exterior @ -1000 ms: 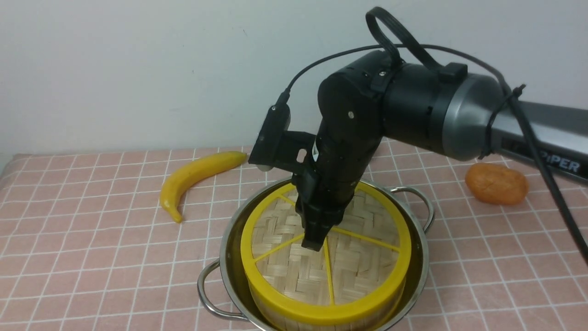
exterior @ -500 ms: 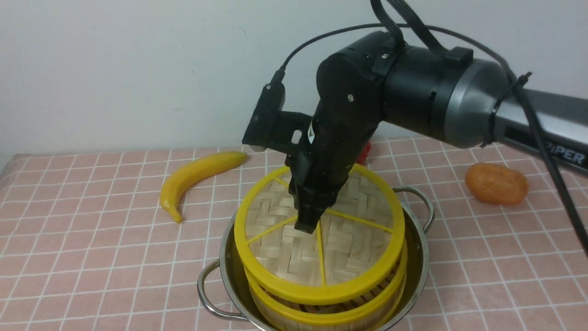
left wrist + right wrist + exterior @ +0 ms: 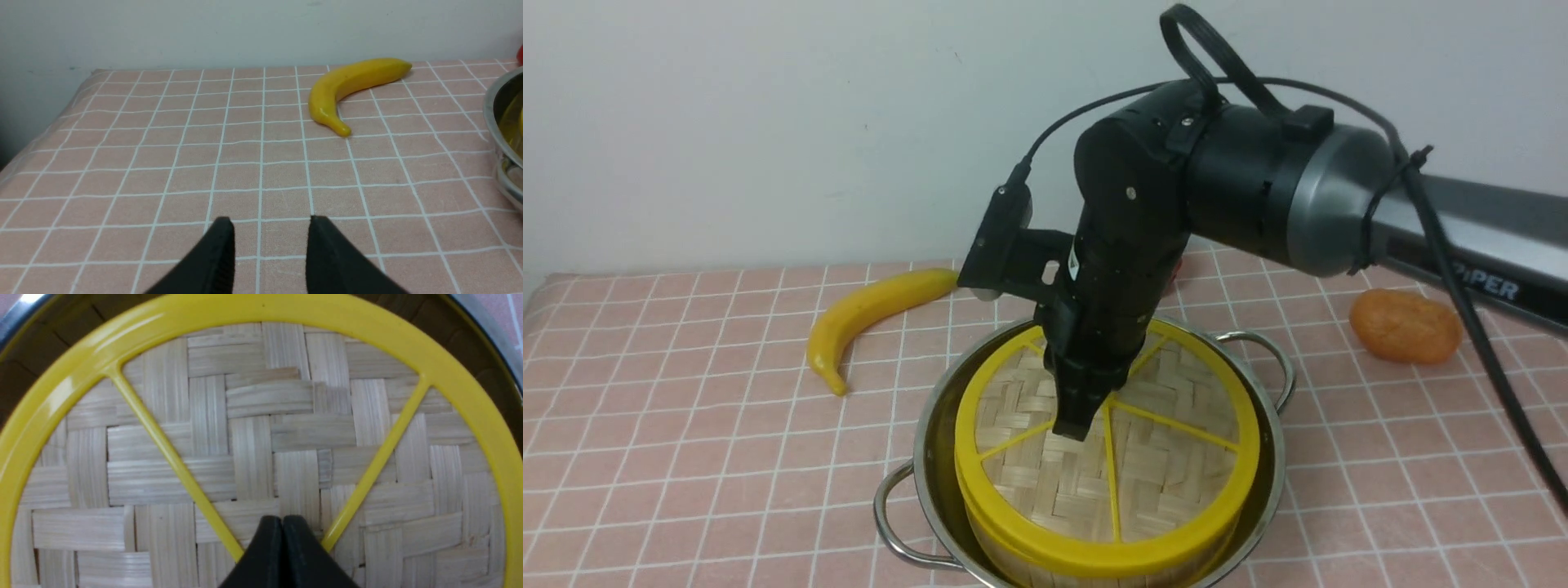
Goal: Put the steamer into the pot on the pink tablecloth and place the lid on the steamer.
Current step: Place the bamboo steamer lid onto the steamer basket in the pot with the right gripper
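Plainly, the lid (image 3: 1168, 457) lies flat on the steamer (image 3: 1013, 572), which sits inside the pot (image 3: 927, 457) on the pink tablecloth (image 3: 686, 457). The right tool (image 3: 282, 522) is closed, tips pressed together at the lid's centre. The left tool (image 3: 269, 228) hangs open and empty above the cloth, near a banana (image 3: 347, 81).

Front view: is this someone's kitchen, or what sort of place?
Probably a robot test bench staged as a kitchen: pink tablecloth, bare wall, a steel pot holding a lidded steamer, a banana.
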Robot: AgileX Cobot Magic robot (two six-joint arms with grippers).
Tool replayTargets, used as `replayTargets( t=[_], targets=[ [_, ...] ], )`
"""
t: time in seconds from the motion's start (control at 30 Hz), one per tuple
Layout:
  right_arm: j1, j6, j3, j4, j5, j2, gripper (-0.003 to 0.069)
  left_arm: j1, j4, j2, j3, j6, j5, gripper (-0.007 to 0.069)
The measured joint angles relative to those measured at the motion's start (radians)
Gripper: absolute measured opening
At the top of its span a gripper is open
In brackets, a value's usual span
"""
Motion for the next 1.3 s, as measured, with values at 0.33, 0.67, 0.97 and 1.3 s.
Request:
replayTargets(
  t=[0.33,0.67,0.97,1.3],
  targets=[
    [-0.003,-0.027,0.000,0.011,-0.034,0.003,-0.0007,0.000,0.000,0.000,0.000,0.000,0.000,0.0243],
    [-0.003,-0.003,-0.035,0.000,0.037,-0.002,0.0022,0.000,0.000,0.000,0.000,0.000,0.000,0.0243],
    [-0.003,0.078,-0.058,-0.005,0.042,-0.037,0.0312,0.000,0.000,0.000,0.000,0.000,0.000,0.0243],
    [-0.031,0.165,-0.058,-0.050,0.043,-0.003,0.0352,0.000,0.000,0.000,0.000,0.000,0.000,0.0243]
  ],
)
